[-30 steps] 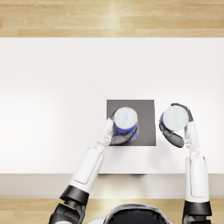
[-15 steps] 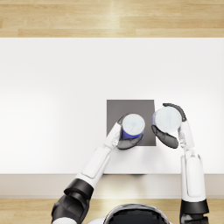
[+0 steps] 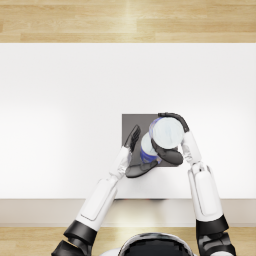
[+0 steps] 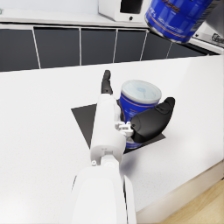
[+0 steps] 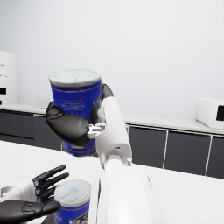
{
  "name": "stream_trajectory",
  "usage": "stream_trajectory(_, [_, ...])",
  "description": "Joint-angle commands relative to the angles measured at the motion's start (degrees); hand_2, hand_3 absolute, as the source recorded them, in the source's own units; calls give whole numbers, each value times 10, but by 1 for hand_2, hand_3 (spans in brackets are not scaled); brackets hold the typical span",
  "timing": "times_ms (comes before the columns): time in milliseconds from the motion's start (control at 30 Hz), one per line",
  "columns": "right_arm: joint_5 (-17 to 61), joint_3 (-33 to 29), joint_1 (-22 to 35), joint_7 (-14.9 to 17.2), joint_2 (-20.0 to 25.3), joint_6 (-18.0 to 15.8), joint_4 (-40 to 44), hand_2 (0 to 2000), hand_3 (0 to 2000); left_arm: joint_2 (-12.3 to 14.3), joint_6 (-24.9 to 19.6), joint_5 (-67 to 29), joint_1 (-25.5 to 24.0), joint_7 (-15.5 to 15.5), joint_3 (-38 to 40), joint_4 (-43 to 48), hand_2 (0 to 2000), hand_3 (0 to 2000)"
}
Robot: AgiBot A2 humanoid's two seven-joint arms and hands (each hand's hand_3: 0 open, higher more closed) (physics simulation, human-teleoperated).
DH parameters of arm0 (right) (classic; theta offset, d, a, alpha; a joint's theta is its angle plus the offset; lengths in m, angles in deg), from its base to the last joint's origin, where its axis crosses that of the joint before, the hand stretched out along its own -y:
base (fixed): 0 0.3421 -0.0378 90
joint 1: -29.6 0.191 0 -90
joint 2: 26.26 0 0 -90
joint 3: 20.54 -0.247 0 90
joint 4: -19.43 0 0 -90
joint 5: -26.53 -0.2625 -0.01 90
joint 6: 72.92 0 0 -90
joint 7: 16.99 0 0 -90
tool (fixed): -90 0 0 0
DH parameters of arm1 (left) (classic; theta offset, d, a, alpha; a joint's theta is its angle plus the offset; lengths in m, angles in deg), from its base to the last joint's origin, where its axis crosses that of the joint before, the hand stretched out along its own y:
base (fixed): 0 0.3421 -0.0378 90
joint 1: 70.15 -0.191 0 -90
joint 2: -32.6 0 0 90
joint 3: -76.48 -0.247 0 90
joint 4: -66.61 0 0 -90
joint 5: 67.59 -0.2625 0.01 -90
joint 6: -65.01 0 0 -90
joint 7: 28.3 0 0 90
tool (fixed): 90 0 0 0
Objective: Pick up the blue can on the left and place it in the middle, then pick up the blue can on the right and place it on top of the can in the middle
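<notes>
A broad white table [image 3: 65, 115] fills most of the head view, with a dark grey square mat [image 3: 134, 122] lying near its centre. Light wooden flooring [image 3: 125, 20] runs along the 12 o'clock edge and again at 6 o'clock. In the wrist views a pale plain wall [image 5: 144, 48] rises behind a row of dark grey cabinets [image 4: 57, 46] under a white countertop. A white microwave-like appliance [image 5: 211, 111] sits on that counter at 3 o'clock.

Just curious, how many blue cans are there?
2. One blue can stands on the dark mat beside the left hand; the other can is held aloft by the right hand.
</notes>
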Motion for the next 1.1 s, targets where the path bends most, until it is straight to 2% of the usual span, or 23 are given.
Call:
stream_trajectory(33, [0,24,34,29,16,47,12,2000,1520,-46,1,0,-66,-10,90,199,0,0])
stream_trajectory(100, [0,40,34,73,19,115,14,2000,1520,-52,1,0,-81,-22,128,237,0,0])
stream_trajectory(167, [0,55,32,95,21,148,29,2000,1520,-53,2,0,-88,-28,153,261,0,0])
stream_trajectory(233, [0,65,27,106,21,166,35,2000,1520,-53,2,0,-94,-32,175,279,0,0])
stream_trajectory(500, [0,80,-1,117,17,187,71,2000,1520,-45,2,0,-98,-35,236,330,0,0])
stream_trajectory(933, [0,87,-30,115,17,199,100,2000,1520,-27,2,0,-91,-35,244,320,0,0])
stream_trajectory(967, [0,86,-31,112,17,203,101,639,1193,-25,2,0,-89,-35,242,317,0,0])
stream_trajectory(1000, [-1,85,-31,112,18,215,101,0,867,-24,2,0,-89,-35,243,317,0,0])
stream_trajectory(1067, [0,85,-36,118,18,242,89,0,213,-22,2,0,-89,-35,245,317,0,0])
stream_trajectory(1100, [0,83,-36,120,19,250,83,0,0,-20,2,0,-88,-35,243,318,0,0])
